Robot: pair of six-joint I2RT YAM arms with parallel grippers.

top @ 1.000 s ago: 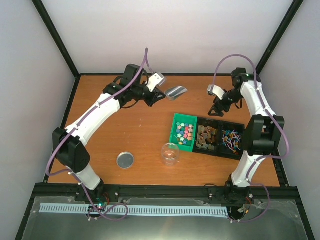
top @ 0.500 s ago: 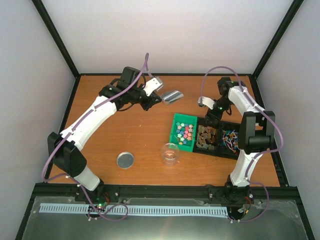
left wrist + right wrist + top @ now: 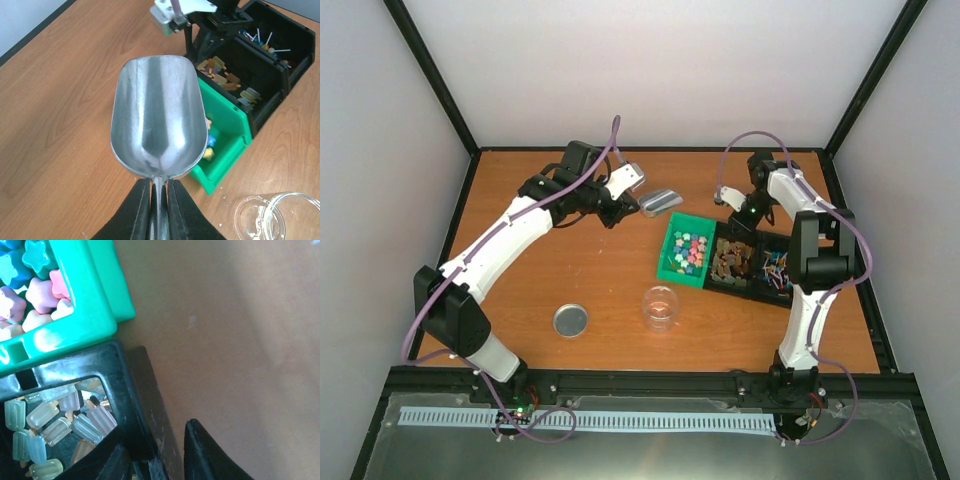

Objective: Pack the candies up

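L gripper [image 3: 159, 186] clamps empty scoop [image 3: 157, 112]: dip tip-first into candies [image 3: 37, 292]. R gripper [image 3: 159, 439], jaws apart, straddles black bin wall [image 3: 134, 385]; steady it.

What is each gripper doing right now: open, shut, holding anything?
Left gripper: shut on the handle of the metal scoop.
Right gripper: open, one finger on either side of the black bin wall, with a gap showing.
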